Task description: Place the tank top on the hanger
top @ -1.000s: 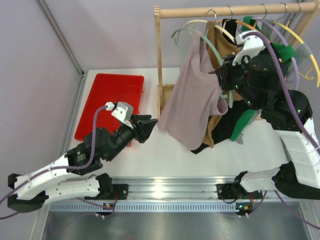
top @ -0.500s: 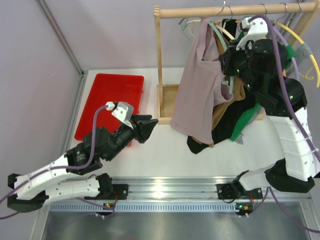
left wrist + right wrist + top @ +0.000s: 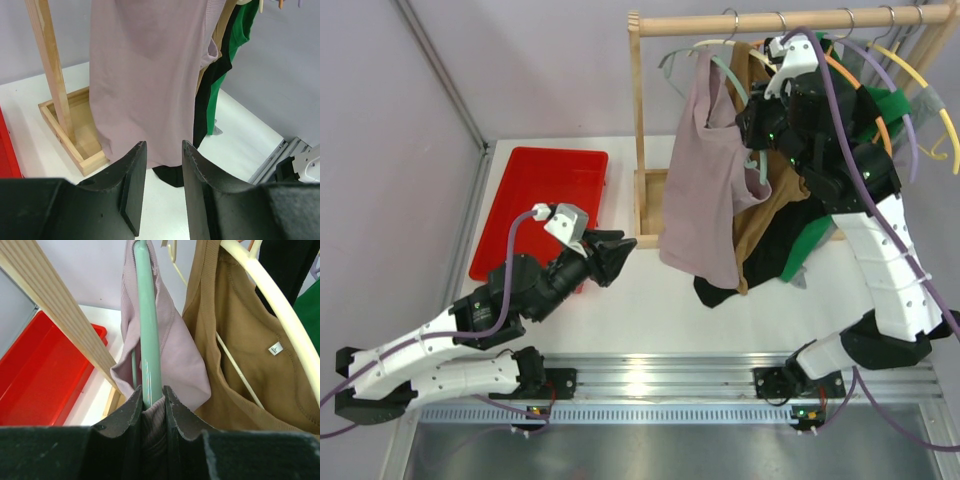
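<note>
- Top external view: the right jaws, high in the upper right of the frame, are pinching almost shut on the hanger (image 3: 732, 80) where the tank top (image 3: 705, 190) is draped over it, just under the wooden rail (image 3: 770, 22).
- The left jaws are standing apart and gripping nothing. They are hovering over the tabletop (image 3: 650, 290) at centre left, beside the red tray (image 3: 535, 190).
- The tank top is hanging with its long axis running down the frame, and its hem is ending to the right of the left jaws and slightly below them. The right arm (image 3: 880, 230) is the nearer one by far. Whether the hanger's hook is sitting on the rail cannot be told.
- Left wrist view: both fingers are showing a clear gap between them with nothing inside. The tank top (image 3: 150, 75) is hanging straight ahead and apart from them, with black and green garments behind it.
- Right wrist view: the jaws are closing on the hanger (image 3: 147, 330) with mauve fabric (image 3: 175, 355) bunched in the grip. The hanger's bar is running up the frame from the jaws, and the brown top (image 3: 235, 350) on its cream hanger (image 3: 270, 305) is hanging just to the right.
</note>
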`<action>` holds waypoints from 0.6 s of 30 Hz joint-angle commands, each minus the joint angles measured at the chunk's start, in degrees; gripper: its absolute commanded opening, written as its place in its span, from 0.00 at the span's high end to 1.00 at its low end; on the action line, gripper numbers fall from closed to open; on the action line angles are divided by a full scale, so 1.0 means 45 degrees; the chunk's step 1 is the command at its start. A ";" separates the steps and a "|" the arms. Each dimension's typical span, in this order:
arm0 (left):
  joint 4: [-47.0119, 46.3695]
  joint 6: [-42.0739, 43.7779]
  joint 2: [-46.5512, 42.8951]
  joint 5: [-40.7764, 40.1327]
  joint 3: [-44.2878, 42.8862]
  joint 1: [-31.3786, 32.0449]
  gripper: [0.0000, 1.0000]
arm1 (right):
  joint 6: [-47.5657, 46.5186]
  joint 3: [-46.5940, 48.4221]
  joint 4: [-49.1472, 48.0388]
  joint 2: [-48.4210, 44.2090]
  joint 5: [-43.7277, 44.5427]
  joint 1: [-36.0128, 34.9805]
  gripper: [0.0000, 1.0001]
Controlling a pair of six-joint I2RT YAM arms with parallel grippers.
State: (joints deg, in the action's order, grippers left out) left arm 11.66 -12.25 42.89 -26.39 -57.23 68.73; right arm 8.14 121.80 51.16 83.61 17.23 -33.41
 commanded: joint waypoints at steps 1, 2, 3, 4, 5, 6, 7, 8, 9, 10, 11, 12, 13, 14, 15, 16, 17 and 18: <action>-0.0111 -0.0090 -0.0099 -0.0033 -0.0387 0.0040 0.61 | 0.0163 -0.0073 -0.1798 -0.0533 0.0037 0.0119 1.00; -0.0111 -0.0109 -0.0079 -0.0033 -0.0387 0.0059 0.61 | 0.0163 -0.0151 -0.1798 -0.0592 0.0018 0.0119 1.00; -0.0091 -0.0129 -0.0079 -0.0014 -0.0387 0.0040 0.61 | 0.0202 -0.0229 -0.1817 -0.0651 0.0018 0.0119 0.99; -0.0111 -0.0148 -0.0079 -0.0033 -0.0368 0.0039 0.61 | 0.0164 -0.0462 -0.1856 -0.0786 0.0018 0.0119 0.96; -0.0111 -0.0168 -0.0079 -0.0033 -0.0368 0.0039 0.61 | 0.0163 -0.0600 -0.1895 -0.0885 0.0018 0.0119 0.94; -0.0111 -0.0168 -0.0079 -0.0033 -0.0348 0.0039 0.61 | 0.0163 -0.0756 -0.1953 -0.0982 0.0018 0.0139 0.88; -0.0130 -0.0188 -0.0060 -0.0053 -0.0329 0.0039 0.61 | 0.0144 -0.1028 -0.2089 -0.1196 0.0018 0.0120 0.86; -0.0150 -0.0207 -0.0059 -0.0053 -0.0309 0.0039 0.61 | 0.0163 -0.1186 -0.2129 -0.1275 0.0018 0.0139 0.84; -0.0169 -0.0227 -0.0040 -0.0072 -0.0290 0.0039 0.61 | 0.0144 -0.1284 -0.2149 -0.1353 -0.0002 0.0120 0.81; -0.0208 -0.0246 -0.0059 -0.0092 -0.0270 0.0039 0.61 | 0.0125 -0.1420 -0.2169 -0.1412 0.0018 0.0139 0.80; -0.0228 -0.0266 -0.0040 -0.0053 -0.0251 0.0039 0.61 | 0.0144 -0.1499 -0.2149 -0.1452 -0.0002 0.0139 0.79; -0.0247 -0.0266 -0.0001 -0.0053 -0.0250 0.0039 0.61 | 0.0163 -0.1558 -0.2169 -0.1510 -0.0002 0.0139 0.75; -0.0267 -0.0266 -0.0020 -0.0034 -0.0231 0.0039 0.61 | 0.0163 -0.1694 -0.2207 -0.1607 -0.0040 0.0139 0.73; -0.0267 -0.0285 0.0018 -0.0053 -0.0212 0.0039 0.61 | 0.0163 -0.1772 -0.2305 -0.1686 -0.0079 0.0139 0.70; -0.0286 -0.0285 0.0019 -0.0053 -0.0211 0.0039 0.61 | 0.0163 -0.1831 -0.2344 -0.1725 -0.0099 0.0139 0.65; -0.0267 -0.0285 0.0019 -0.0053 -0.0211 0.0039 0.61 | 0.0183 -0.1870 -0.2364 -0.1783 -0.0099 0.0139 0.62; -0.0286 -0.0266 0.0019 -0.0053 -0.0211 0.0039 0.61 | 0.0183 -0.1852 -0.2325 -0.1803 -0.0138 0.0139 0.60; -0.0287 -0.0266 0.0038 -0.0072 -0.0192 0.0059 0.61 | 0.0183 -0.1871 -0.2325 -0.1842 -0.0138 0.0120 0.56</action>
State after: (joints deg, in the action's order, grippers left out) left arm 11.66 -13.37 42.92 -26.39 -57.23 68.73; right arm 8.86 113.23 44.47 77.25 16.75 -33.30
